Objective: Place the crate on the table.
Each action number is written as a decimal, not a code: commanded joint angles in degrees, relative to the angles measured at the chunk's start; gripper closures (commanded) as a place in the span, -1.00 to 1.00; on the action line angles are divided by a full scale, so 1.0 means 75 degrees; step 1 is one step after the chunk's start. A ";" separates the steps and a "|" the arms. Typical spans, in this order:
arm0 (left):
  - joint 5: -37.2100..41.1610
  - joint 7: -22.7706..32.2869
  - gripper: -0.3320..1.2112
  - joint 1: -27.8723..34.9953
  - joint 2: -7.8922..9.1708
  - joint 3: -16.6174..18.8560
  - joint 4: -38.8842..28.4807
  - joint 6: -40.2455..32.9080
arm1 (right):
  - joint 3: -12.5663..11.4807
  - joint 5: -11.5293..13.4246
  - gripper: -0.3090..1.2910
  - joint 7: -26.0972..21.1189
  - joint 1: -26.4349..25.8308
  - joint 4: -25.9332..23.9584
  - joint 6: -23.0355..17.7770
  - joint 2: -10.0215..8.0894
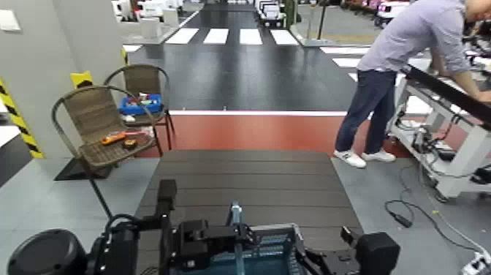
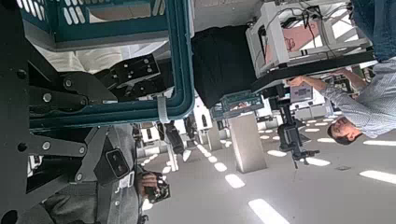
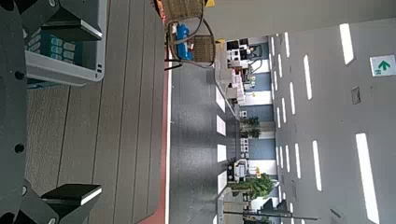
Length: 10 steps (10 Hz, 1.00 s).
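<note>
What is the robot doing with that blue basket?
The robot is holding the crate with its left gripper at the near edge of the table. The left gripper is on the bar over the crate's middle and the right gripper at its right side. Whether the crate already rests on the brown planks cannot be seen. A person is busy at a white workbench on the right, away from the robot.
</note>
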 commanded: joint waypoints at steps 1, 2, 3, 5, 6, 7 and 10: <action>0.0000 0.0000 0.98 -0.0012 -0.0003 0.0005 0.0001 -0.0007 | 0.0000 -0.0002 -0.43 0.0000 0.0000 0.0000 0.0000 0.0000; 0.0000 0.0000 0.98 -0.0012 -0.0003 0.0005 0.0001 -0.0007 | 0.0000 -0.0002 -0.43 0.0000 0.0000 0.0000 0.0000 0.0000; 0.0000 -0.0012 0.98 -0.0023 -0.0003 -0.0007 0.0001 -0.0007 | 0.0000 -0.0002 -0.43 0.0000 0.0000 0.0000 0.0000 0.0000; -0.0023 -0.0012 0.98 -0.0105 0.0008 -0.0065 0.0094 -0.0019 | 0.0012 -0.0014 -0.43 0.0000 -0.0012 0.0000 0.0000 0.0012; -0.0094 -0.0024 0.98 -0.0234 0.0008 -0.0147 0.0118 -0.0019 | 0.0012 -0.0025 -0.43 0.0000 -0.0012 0.0000 0.0000 0.0012; -0.0351 -0.0117 0.98 -0.0398 -0.0003 -0.0206 0.0165 -0.0054 | 0.0024 -0.0025 -0.43 0.0000 -0.0023 0.0000 0.0000 0.0012; -0.1230 -0.0938 0.98 -0.0973 -0.0027 -0.0546 0.0657 -0.0241 | 0.0047 -0.0049 -0.43 0.0000 -0.0047 0.0012 0.0000 0.0000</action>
